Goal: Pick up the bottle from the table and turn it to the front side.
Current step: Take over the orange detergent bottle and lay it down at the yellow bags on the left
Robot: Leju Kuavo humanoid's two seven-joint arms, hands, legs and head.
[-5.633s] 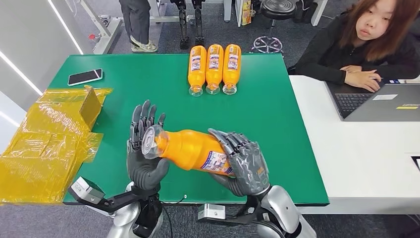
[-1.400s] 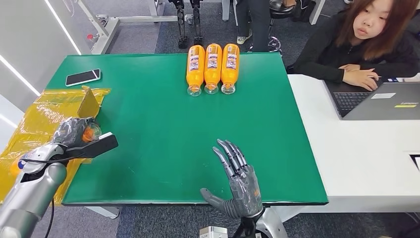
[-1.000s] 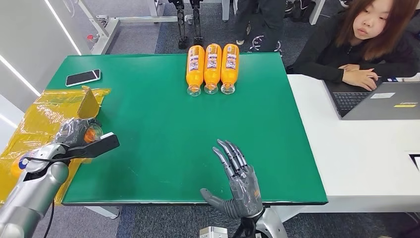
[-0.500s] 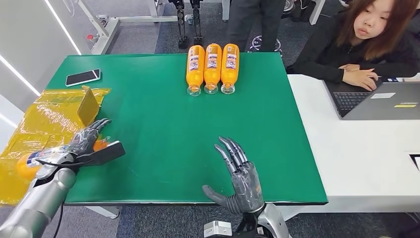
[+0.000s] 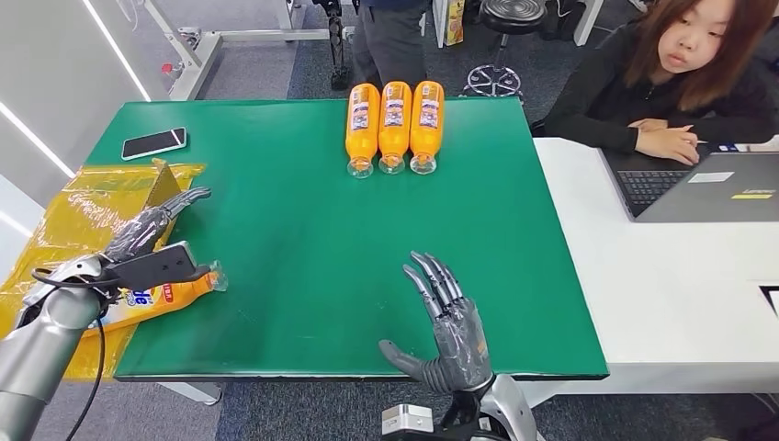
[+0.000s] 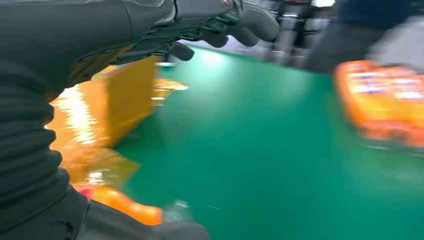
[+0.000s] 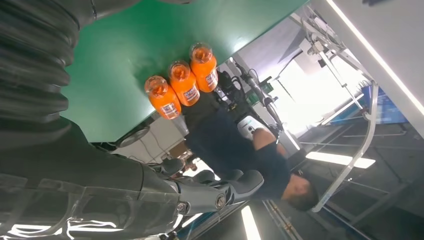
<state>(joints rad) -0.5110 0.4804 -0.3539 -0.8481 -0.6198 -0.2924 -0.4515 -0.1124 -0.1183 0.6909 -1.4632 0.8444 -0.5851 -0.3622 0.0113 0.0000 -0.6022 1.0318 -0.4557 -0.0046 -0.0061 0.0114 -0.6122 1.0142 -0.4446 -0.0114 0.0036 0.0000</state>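
Note:
An orange bottle [image 5: 173, 295] lies on its side at the left edge of the green table [image 5: 303, 211], partly on yellow plastic, its clear cap pointing toward the table's middle. My left hand [image 5: 150, 227] hovers just above and beyond it, fingers stretched out, holding nothing. In the left wrist view the fingers [image 6: 235, 22] are spread over the mat and the bottle [image 6: 125, 204] lies below the wrist. My right hand [image 5: 450, 329] stands open near the table's front edge, fingers apart and pointing away from me. The right wrist view shows its fingers [image 7: 210, 192] holding nothing.
Three orange bottles [image 5: 395, 124] lie side by side at the far edge, also seen as the bottles [image 7: 182, 85]. A phone [image 5: 156, 142] lies at far left. Yellow plastic sheets [image 5: 64, 239] and a yellow box [image 5: 168, 188] cover the left side. A seated person [image 5: 680, 83] works at a laptop [image 5: 698, 188].
My left hand has let go of the bottle, which now lies on the yellow plastic at the table's left edge. The hand's fingers have opened and stretched out. The right hand has barely moved.

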